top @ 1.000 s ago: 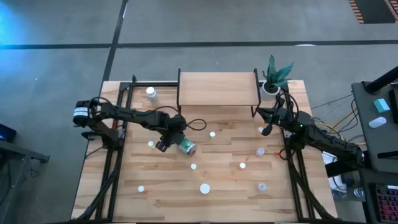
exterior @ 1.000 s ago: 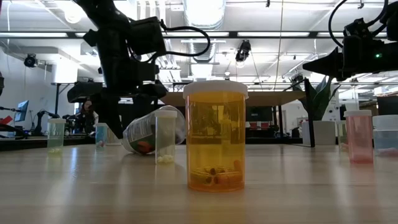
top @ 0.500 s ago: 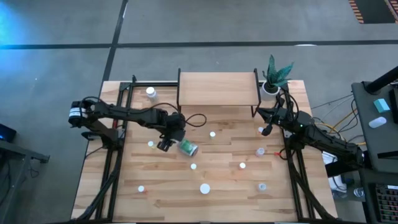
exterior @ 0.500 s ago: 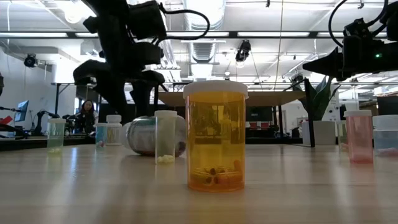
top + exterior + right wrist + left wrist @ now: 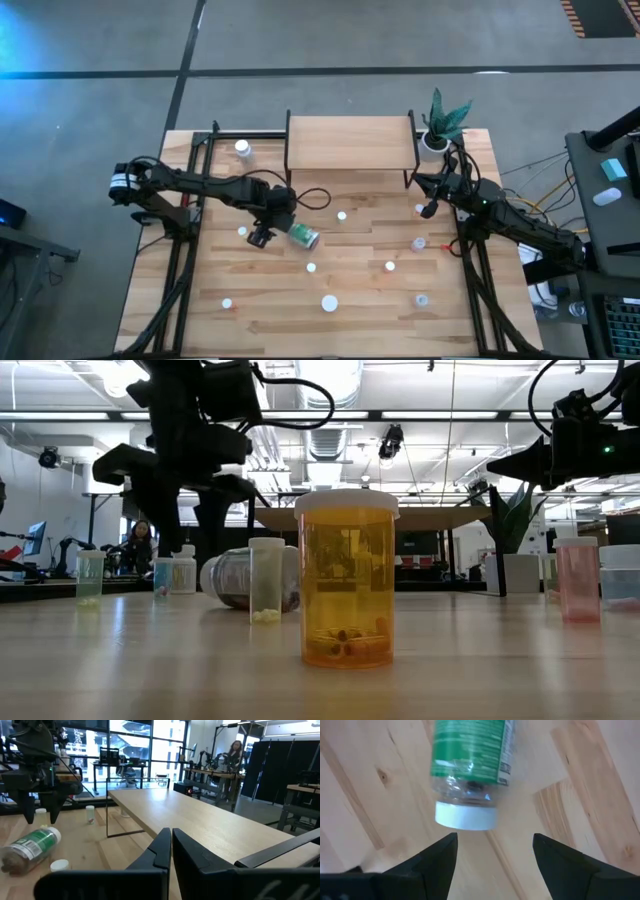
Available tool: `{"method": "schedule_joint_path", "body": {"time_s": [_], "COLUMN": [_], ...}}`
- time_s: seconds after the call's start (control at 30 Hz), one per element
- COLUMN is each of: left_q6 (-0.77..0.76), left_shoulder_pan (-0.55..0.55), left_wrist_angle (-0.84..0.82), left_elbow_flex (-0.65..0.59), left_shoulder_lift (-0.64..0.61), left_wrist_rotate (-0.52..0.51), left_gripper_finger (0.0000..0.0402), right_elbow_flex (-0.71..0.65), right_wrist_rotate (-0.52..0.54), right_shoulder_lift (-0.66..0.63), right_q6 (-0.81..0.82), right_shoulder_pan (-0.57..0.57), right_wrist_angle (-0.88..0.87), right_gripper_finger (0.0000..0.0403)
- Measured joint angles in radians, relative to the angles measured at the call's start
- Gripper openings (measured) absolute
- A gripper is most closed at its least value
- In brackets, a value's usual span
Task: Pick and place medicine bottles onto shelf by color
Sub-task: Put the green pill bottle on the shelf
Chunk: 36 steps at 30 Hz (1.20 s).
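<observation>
1. The left gripper (image 5: 261, 237) hangs over the middle of the counter (image 5: 250, 300), toward its left half, with its fingers (image 5: 432, 862) spread wide and nothing between them.
2. A clear bottle with a green label (image 5: 302, 236) lies on its side on the planks just beside that gripper (its white cap faces the open fingers in the left wrist view (image 5: 468, 775), not touching them).
3. The right gripper (image 5: 429, 209) waits near the right edge of the counter, beside the shelf's right legs; its fingers (image 5: 165, 845) are pressed together and hold nothing.
4. The shelf (image 5: 351, 142) stands at the far edge of the counter, in the middle, and its board is bare.
5. A white pot with a green plant (image 5: 436, 135) sits at the far right corner.
6. The other medicine bottles stand scattered upright: a white one (image 5: 242, 149) near the far left corner, and an orange one (image 5: 346, 578) close to the near edge (largest in the low view).
</observation>
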Motion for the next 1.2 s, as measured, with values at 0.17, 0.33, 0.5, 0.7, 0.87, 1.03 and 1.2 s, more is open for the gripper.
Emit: {"method": "schedule_joint_path", "body": {"time_s": [0.17, 0.33, 0.5, 0.7, 0.87, 1.03, 1.2], "left_q6": [0.000, -0.004, -0.113, -0.084, -0.082, -0.078, -0.078], "left_shoulder_pan": [-0.007, -0.034, -0.047, -0.047, -0.046, -0.046, -0.046], "left_wrist_angle": [-0.003, 0.028, 0.129, 0.187, 0.290, 0.305, 0.327], "left_elbow_flex": [0.000, 0.006, -0.011, -0.069, -0.116, -0.141, -0.140], "left_shoulder_lift": [0.000, 0.000, 0.000, 0.000, 0.000, 0.035, 0.075], "left_wrist_rotate": [0.008, -0.034, -0.039, -0.071, -0.107, -0.124, -0.127], "left_gripper_finger": [0.0258, 0.0334, 0.0394, 0.0387, 0.0376, 0.0359, 0.0328], "right_elbow_flex": [0.000, 0.000, 0.000, 0.000, 0.000, 0.000, 0.000], "right_wrist_rotate": [0.000, 0.000, 0.000, 0.000, 0.000, 0.000, 0.000], "right_shoulder_lift": [0.000, 0.000, 0.000, 0.000, 0.000, 0.000, 0.000], "right_q6": [0.000, 0.000, 0.000, 0.000, 0.000, 0.000, 0.000], "right_shoulder_pan": [0.000, 0.000, 0.000, 0.000, 0.000, 0.000, 0.000], "right_wrist_angle": [0.000, 0.000, 0.000, 0.000, 0.000, 0.000, 0.000], "right_gripper_finger": [0.0009, 0.0009, 0.0009, 0.0009, 0.0009, 0.0009, 0.0009]}}
